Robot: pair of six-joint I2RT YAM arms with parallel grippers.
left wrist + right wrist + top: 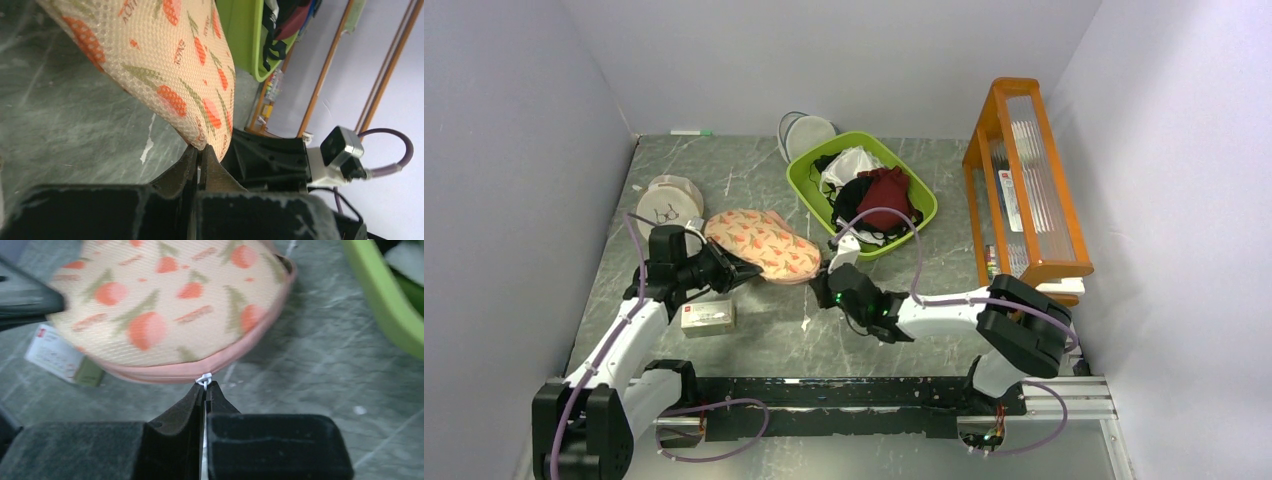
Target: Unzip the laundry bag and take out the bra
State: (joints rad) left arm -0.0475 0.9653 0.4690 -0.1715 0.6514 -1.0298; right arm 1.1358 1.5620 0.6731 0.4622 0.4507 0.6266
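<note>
The peach-pink flower-print laundry bag [762, 243] is held up zipped above the marble table between both arms. My left gripper [736, 270] is shut on the bag's near left edge [202, 142], pinching the padded fabric. My right gripper [827, 290] is shut on the white zipper pull [203, 380] at the pink zip seam of the laundry bag [170, 305]. The bra is hidden from view.
A green basket [921, 222] holds a dark red garment [886, 190] and other clothes at the back. A round beige pouch [670, 201] and a round white pouch [808, 133] lie behind. A small box [707, 318] sits by the left arm. An orange rack [1024, 180] stands right.
</note>
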